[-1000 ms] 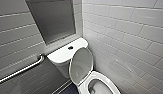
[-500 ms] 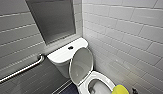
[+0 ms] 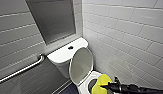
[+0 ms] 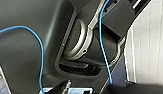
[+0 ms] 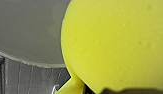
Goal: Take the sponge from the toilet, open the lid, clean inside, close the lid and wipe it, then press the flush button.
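Head view has the right gripper [image 3: 104, 86], its fingers clamped on the sponge [image 3: 100, 82], low over the bowl of the toilet [image 3: 61, 56]; the lid [image 3: 82, 64] stands raised against the tank, leaving the inside reachable for scrubbing.

a corner of a tiled bathroom: the right wall [image 3: 127, 30] is clad in large white rectangular tiles with grey joints, the left wall [image 3: 14, 30] in greyer ones. a flat grey panel [image 3: 53, 20] sits recessed between them. a metal grab bar [image 3: 22, 70] slants along the left wall above a darker tiled band [image 3: 39, 80]. the floor [image 3: 72, 89] is dark.
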